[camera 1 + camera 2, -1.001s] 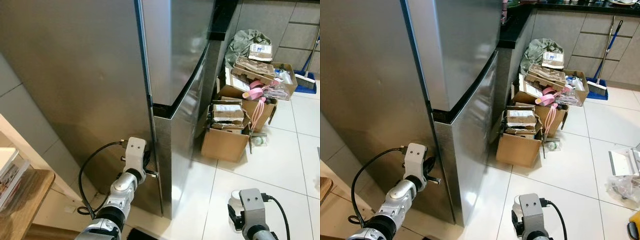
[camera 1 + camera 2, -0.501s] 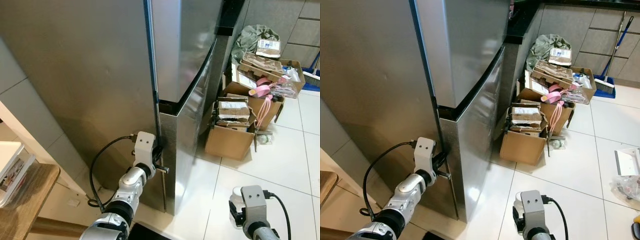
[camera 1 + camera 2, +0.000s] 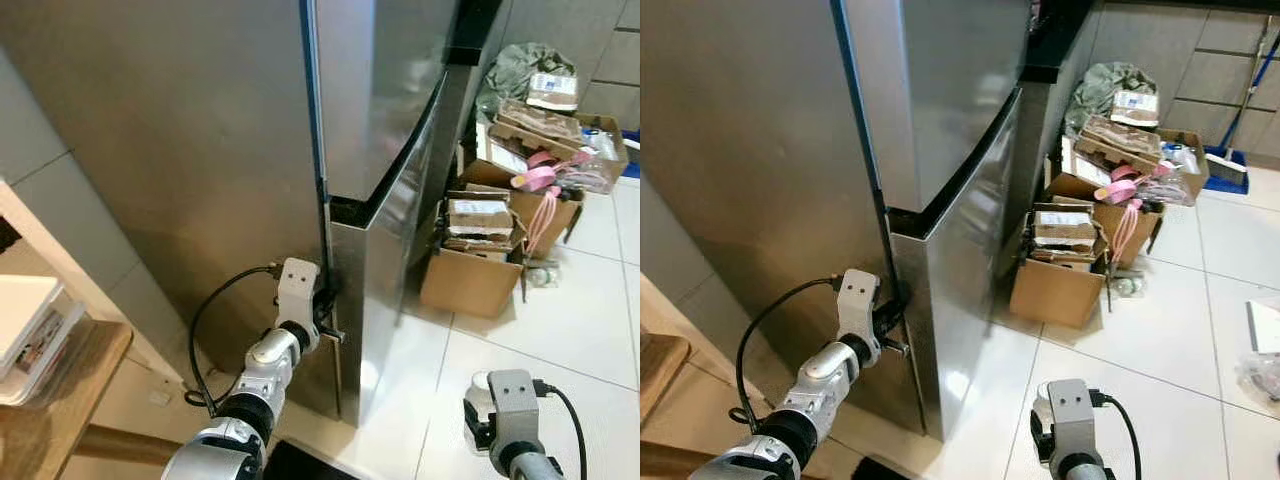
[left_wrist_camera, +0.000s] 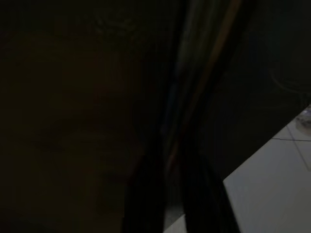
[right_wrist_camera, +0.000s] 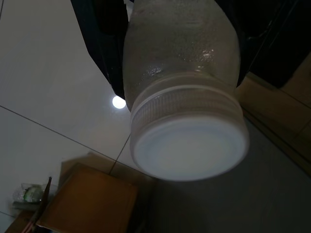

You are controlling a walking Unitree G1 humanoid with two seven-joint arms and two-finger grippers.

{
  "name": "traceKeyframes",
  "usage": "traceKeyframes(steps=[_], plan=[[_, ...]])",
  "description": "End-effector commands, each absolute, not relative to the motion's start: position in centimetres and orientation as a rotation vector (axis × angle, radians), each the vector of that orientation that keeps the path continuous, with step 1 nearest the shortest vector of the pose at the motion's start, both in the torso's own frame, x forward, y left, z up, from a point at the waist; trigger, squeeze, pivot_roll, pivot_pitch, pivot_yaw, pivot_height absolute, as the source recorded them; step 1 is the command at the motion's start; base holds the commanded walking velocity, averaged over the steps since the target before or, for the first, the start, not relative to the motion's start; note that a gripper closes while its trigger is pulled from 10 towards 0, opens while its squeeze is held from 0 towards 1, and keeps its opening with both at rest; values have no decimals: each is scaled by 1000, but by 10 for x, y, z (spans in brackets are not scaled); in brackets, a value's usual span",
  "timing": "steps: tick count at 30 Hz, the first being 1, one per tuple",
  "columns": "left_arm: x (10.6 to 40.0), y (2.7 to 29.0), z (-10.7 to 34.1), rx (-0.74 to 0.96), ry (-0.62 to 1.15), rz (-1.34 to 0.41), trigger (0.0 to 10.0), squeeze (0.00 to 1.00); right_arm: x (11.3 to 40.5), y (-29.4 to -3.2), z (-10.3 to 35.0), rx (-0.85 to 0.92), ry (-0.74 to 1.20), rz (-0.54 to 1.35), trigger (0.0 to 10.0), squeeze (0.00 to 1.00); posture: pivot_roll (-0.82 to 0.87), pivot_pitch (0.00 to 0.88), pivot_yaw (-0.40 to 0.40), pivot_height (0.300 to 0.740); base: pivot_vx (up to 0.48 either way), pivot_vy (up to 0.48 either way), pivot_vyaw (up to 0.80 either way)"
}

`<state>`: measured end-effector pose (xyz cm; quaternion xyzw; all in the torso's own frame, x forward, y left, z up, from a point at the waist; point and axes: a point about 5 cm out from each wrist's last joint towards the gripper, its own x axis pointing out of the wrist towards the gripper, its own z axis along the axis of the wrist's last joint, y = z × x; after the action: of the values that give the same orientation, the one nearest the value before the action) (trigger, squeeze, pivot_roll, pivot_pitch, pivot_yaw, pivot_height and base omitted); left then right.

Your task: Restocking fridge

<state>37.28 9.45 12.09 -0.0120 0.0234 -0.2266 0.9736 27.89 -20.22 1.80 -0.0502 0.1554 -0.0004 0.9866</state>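
At the far left a wooden shelf (image 3: 60, 385) holds a white box. The left gripper (image 3: 325, 315) sits at the left edge of the fridge (image 3: 380, 150) lower door; whether it is open or closed I cannot tell. To the right, cardboard boxes (image 3: 480, 270) stand on the floor. The right gripper (image 3: 478, 425) is closed around 1 white-capped bottle (image 5: 182, 97), low over the tiles.

Shut steel fridge (image 3: 200, 150); white-capped bottle (image 5: 182, 92)
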Motion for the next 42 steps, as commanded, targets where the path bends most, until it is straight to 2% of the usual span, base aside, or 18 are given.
traceKeyframes(steps=[1,11,12,13,14,15,16,17,19,27,37,39,42], plan=[[372,81,123,-41,45,-509,10000,1000,278,-205,19,-97,311,-14,10000,0,-68,238,48,740,0,0,0],[368,75,121,-67,38,-572,10000,1000,277,-204,18,-95,314,-14,10000,0,-66,234,49,740,0,0,0],[366,71,122,-87,35,-604,10000,1000,277,-205,18,-95,315,-14,10000,0,-66,233,48,740,0,0,0],[361,60,122,-131,37,-708,10000,953,277,-205,17,-95,317,-13,10000,0,-66,233,47,740,0,0,0],[361,60,122,-131,37,-708,10000,953,277,-205,17,-95,317,-13,10000,0,-66,233,47,740,0,0,0],[351,44,122,-186,44,-883,10000,0,277,-205,16,-95,322,-11,10000,0,-67,231,46,740,0,0,0],[341,31,123,-223,49,-1032,10000,0,276,-204,15,-95,325,-9,10000,0,-67,231,46,740,0,0,0],[341,31,123,-223,49,-1032,10000,0,276,-204,15,-95,325,-9,10000,0,-67,231,46,740,0,0,0],[329,17,125,-252,58,-1179,10000,0,276,-204,15,-94,329,-8,10000,0,-69,229,50,740,0,0,0],[328,18,120,-219,69,-1182,10000,0,270,-201,9,-101,354,4,10000,0,-72,224,51,740,0,0,0],[299,45,102,-226,155,-1263,10000,0,243,-198,-8,-79,412,48,10000,0,-83,211,66,740,0,0,0],[296,52,97,-199,175,-1245,10000,0,240,-196,-8,-66,417,69,10000,0,-84,209,70,740,0,0,0],[288,86,79,-116,215,-1093,10000,0,237,-185,-3,-38,397,225,10000,0,-87,201,80,740,0,0,0]])
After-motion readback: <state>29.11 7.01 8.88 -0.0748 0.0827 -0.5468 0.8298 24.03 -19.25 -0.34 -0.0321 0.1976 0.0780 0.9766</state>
